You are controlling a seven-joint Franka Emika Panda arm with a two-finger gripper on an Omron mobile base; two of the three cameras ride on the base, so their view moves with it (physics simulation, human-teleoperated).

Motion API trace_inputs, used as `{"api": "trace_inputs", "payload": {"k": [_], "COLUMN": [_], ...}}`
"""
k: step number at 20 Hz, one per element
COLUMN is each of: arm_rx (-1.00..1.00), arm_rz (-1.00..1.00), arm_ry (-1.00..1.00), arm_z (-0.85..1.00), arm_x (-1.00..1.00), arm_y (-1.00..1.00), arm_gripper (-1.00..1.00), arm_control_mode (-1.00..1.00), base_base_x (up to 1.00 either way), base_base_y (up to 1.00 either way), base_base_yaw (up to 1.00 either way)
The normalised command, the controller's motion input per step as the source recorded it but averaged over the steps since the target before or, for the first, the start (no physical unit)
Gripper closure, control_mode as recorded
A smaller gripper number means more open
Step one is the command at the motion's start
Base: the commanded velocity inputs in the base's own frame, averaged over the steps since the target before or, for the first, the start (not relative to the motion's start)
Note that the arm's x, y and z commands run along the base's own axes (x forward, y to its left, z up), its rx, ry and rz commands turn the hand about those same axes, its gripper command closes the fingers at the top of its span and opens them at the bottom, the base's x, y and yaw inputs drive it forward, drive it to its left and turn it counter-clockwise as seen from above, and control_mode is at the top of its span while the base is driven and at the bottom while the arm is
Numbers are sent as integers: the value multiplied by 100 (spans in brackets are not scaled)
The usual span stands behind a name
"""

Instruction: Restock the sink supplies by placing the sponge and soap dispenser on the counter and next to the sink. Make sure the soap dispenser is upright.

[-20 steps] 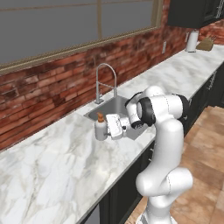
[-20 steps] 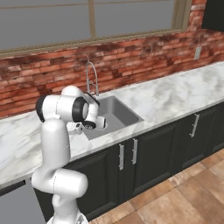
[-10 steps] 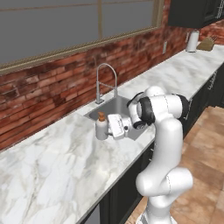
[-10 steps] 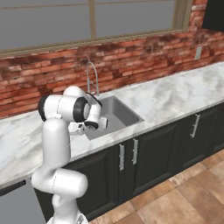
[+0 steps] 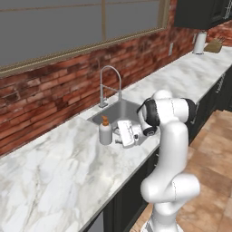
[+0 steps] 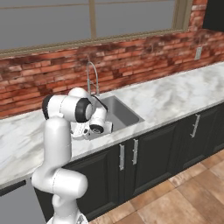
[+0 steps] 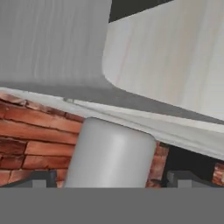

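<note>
Here, in the left base view, the soap dispenser (image 5: 105, 132) stands upright on the marble table (image 5: 54, 176), just off the left front corner of the sink (image 5: 118, 112). Its orange pump nozzle points up and its white body rests on the stone near the sink's rim. The pincer (image 5: 123, 134) lies level just on the sink side of the bottle, aimed at it; from this side I cannot tell whether a finger touches the bottle. The arched chrome faucet (image 5: 110, 85) rises behind the sink against the red brick wall (image 5: 54, 90). Far beyond the sink along the table a white paper-towel roll (image 5: 200, 43) stands beside a wooden board (image 5: 214, 45).

In the right base view the arm's white wrist covers the sink's left front corner, and the pincer (image 6: 78, 129) reaches away from the sink over the table (image 6: 175, 94). The faucet (image 6: 92, 78) stands behind the sink (image 6: 120, 111), and dark cabinets (image 6: 153, 153) run below it.

In the hand view the bottle's white body (image 7: 109, 155) sits between the two dark fingertips (image 7: 37, 178), which stand wide on either side of it with brick showing in the gaps, so the pincer is spread and not pressing the bottle.
</note>
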Motion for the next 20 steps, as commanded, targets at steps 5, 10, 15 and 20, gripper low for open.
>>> {"api": "trace_inputs", "payload": {"k": [5,10,15,20], "arm_rx": [0,-3,-12,-21], "arm_rz": [-10,-13,-9,-6], "arm_ry": [-24,-25,-21,-26], "arm_z": [46,95,97,75], "arm_x": [-35,-72,-73,-73], "arm_y": [-38,-12,0,-4], "arm_gripper": [-100,-100,-100,-100], "arm_control_mode": [-100,-100,-100,-100], "base_base_x": [0,0,0,0], "base_base_y": [0,0,0,0], "base_base_yaw": [0,0,0,0]}}
